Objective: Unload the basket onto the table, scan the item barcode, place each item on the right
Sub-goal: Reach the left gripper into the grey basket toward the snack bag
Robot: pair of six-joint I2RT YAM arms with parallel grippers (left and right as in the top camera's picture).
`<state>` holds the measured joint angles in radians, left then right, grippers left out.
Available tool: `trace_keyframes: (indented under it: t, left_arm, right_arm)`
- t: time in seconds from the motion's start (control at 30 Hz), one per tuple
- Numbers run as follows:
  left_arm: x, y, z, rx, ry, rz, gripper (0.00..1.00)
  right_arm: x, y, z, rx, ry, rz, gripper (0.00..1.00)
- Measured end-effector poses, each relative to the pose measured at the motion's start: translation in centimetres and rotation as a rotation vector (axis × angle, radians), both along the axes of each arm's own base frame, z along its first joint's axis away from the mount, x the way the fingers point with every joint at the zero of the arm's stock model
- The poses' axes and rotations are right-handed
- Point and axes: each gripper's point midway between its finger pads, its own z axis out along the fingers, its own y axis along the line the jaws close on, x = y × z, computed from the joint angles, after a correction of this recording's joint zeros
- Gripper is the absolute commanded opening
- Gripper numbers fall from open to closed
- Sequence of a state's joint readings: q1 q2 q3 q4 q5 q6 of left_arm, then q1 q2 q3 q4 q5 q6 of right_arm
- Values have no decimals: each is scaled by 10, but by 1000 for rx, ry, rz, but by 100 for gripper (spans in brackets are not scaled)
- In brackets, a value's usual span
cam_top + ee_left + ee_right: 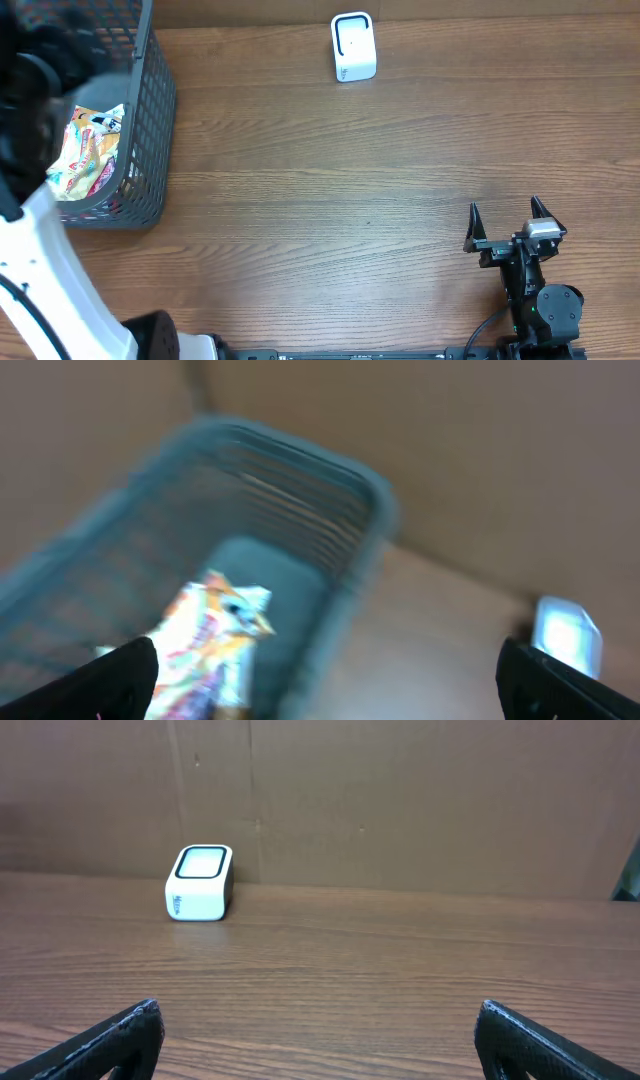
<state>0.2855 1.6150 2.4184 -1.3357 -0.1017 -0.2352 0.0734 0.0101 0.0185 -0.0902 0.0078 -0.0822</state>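
Observation:
The item is a colourful snack packet (85, 150) lying in the dark grey mesh basket (160, 110) at the table's left edge. The left wrist view is blurred but shows the packet (215, 635) inside the basket (300, 460). My left gripper (325, 675) hangs open above the basket with nothing between its fingers. The white barcode scanner (353, 47) stands at the back centre of the table, its dark-rimmed window facing up. My right gripper (505, 210) is open and empty near the front right, pointed toward the scanner (200, 882).
The white left arm (45, 260) runs along the left edge, over the basket's near side. A brown cardboard wall (400, 800) stands behind the scanner. Bare wooden tabletop (330, 200) lies between the basket, the scanner and the right gripper.

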Motion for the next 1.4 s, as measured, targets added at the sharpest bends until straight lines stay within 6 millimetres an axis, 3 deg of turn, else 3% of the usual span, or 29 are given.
trace_keyframes:
  t: [0.07,0.13,0.23,0.3,0.4,0.7,0.83,1.03,1.17,1.4]
  left_arm:
    - [0,45,-13,-35,17,146,100]
    - [6,85,-41,-84,71,254,100]
    - [16,119,-79,-126,159,317,100]
    - [24,128,-106,-152,229,312,100]
    - [32,131,-141,-189,329,296,100]
    - [31,133,-247,-307,666,292,100]
    - [29,128,-283,-347,789,260,100]
    - [34,123,-328,-389,903,183,100]
    - [36,120,-348,-393,952,148,100]
    - [39,119,-355,-389,965,129,100]
  right_arm:
    - [0,0,0,0,0,0,100]
    - [0,0,0,0,0,0,100]
    - [0,0,0,0,0,0,100]
    - [0,0,0,0,0,0,100]
    - [0,0,0,0,-1,0,100]
    - [0,0,0,-1,-1,0,100]
    - [0,0,0,0,-1,0,100]
    - [0,0,0,0,0,0,100]
    - [0,0,0,0,0,0,100]
    - [0,0,0,0,-1,0,100]
